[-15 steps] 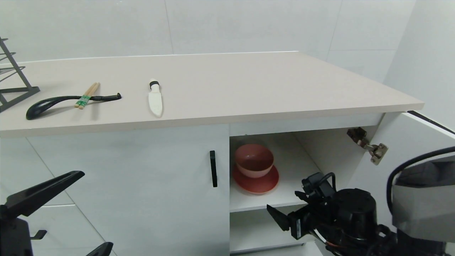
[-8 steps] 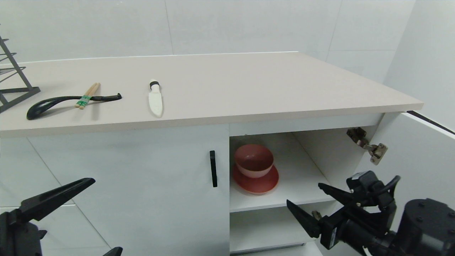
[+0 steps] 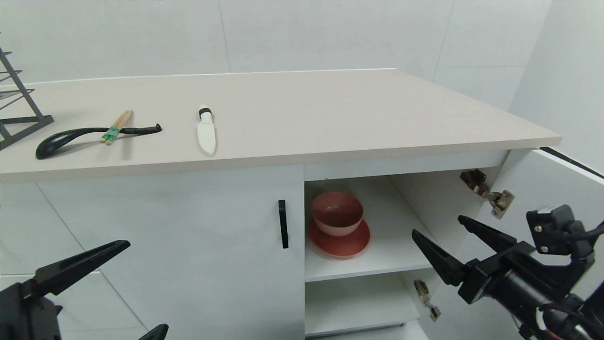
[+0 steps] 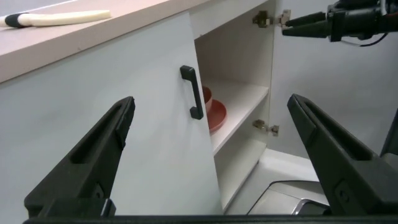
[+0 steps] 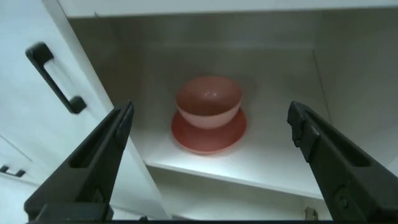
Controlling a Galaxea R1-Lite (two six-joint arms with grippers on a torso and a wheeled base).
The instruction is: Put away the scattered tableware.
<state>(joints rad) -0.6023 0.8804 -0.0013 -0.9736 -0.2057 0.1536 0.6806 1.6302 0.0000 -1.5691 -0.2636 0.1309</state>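
On the beige countertop (image 3: 330,108) lie a black ladle (image 3: 71,137), a banded pair of wooden chopsticks (image 3: 115,126) across its handle, and a cream knife (image 3: 206,131) (image 4: 59,17) with a black band. Inside the open cabinet a pink bowl (image 3: 337,212) (image 5: 209,99) sits on a red plate (image 3: 339,242) (image 5: 210,134) on the upper shelf (image 3: 387,236). My right gripper (image 3: 453,243) (image 5: 208,162) is open, low in front of the cabinet and pointing at the bowl. Down by the shut left door hangs my left gripper (image 3: 113,288) (image 4: 211,149), open and empty.
The right cabinet door (image 3: 557,189) stands open beside my right arm, its hinges (image 3: 490,196) showing. The left door has a black handle (image 3: 282,223) (image 4: 193,92) (image 5: 55,78). A dark wire rack (image 3: 19,99) stands at the counter's far left. A lower shelf (image 3: 354,302) sits beneath.
My right gripper has risen and swung to the right, now pointing into the cabinet from farther right. My left gripper shifted slightly. The tableware has not moved.
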